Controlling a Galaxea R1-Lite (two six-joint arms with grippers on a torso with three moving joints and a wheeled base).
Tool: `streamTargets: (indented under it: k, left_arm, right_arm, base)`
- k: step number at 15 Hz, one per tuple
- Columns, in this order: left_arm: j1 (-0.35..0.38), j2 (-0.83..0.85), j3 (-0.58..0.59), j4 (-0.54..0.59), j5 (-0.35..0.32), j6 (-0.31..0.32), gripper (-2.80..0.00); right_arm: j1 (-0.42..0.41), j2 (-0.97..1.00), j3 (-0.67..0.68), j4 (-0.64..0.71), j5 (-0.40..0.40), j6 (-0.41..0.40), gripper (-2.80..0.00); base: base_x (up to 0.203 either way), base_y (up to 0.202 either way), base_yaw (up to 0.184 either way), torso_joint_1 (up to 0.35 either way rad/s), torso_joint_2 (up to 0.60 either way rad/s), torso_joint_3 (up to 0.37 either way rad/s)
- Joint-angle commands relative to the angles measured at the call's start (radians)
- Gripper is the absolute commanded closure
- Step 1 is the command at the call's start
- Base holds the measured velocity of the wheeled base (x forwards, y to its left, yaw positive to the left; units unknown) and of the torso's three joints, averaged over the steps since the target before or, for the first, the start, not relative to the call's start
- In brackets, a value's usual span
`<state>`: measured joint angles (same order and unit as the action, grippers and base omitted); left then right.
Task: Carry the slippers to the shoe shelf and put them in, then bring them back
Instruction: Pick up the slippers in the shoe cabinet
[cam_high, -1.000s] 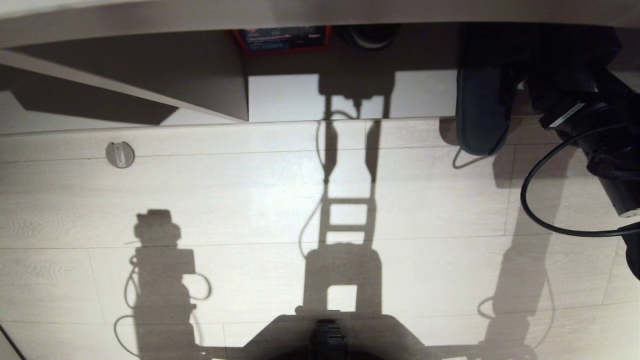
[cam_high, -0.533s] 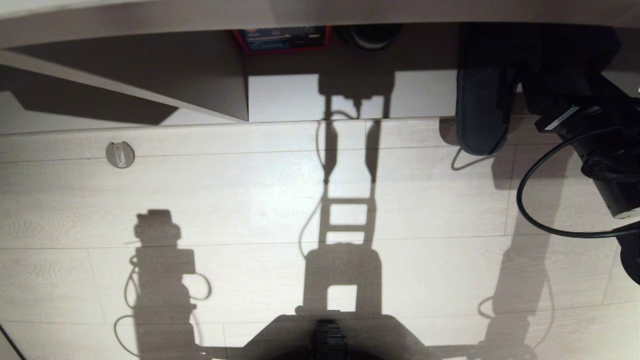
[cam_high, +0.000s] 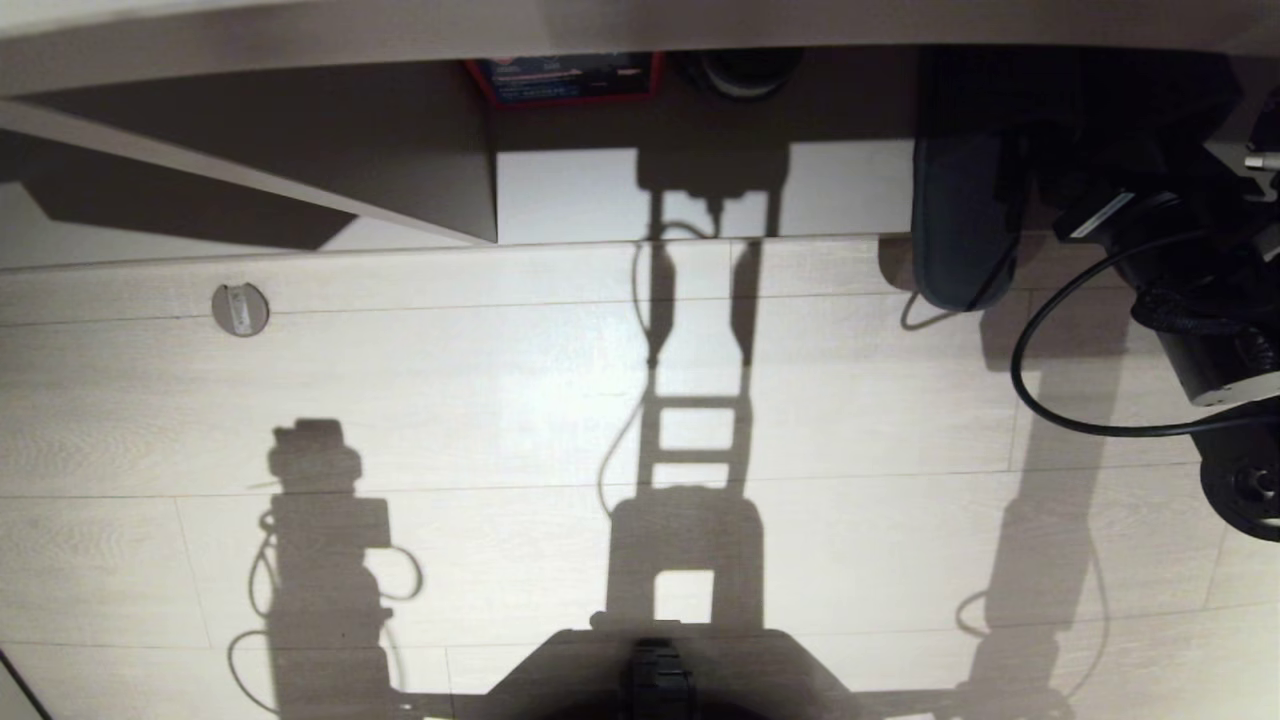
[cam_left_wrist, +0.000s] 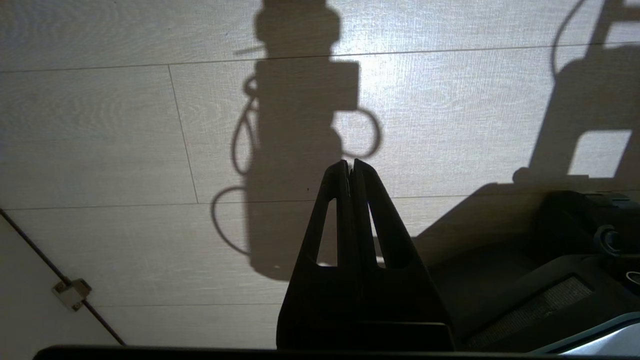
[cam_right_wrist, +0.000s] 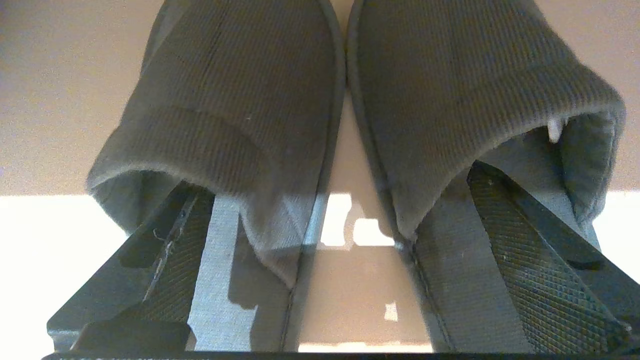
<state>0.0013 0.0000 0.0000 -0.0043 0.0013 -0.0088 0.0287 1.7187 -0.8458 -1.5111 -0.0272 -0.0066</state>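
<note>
Right gripper spread wide inside the slippers, at the shelf mouth.

Right gripper (cam_right_wrist: 335, 260): one finger (cam_right_wrist: 165, 250) tucked into each of the two slippers (cam_right_wrist: 230, 115), jaws far apart, the pair side by side and nearly touching along their inner edges. Head view: one dark slipper (cam_high: 965, 225) hangs at the right end of the shoe shelf (cam_high: 400, 160), heel over the pale floor (cam_high: 500, 400). Left gripper (cam_left_wrist: 350, 172) parked above the floor, fingers pressed together, holding nothing.
</note>
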Motion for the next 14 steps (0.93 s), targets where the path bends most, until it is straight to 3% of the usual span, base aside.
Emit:
streamTargets:
  k: [1, 14]
  left_arm:
    - [0.000, 0.000, 0.000, 0.000, 0.000, 0.000, 0.00]
    - [0.000, 0.000, 0.000, 0.000, 0.000, 0.000, 0.00]
  right_arm:
    - [-0.001, 0.016, -0.013, -0.009, 0.000, -0.001, -2.80]
    - [-0.003, 0.105, -0.166, -0.008, 0.003, -0.010, -2.80]
  base:
    - [0.000, 0.000, 0.000, 0.000, 0.00, 0.000]
    - [0.000, 0.000, 0.000, 0.000, 0.00, 0.000]
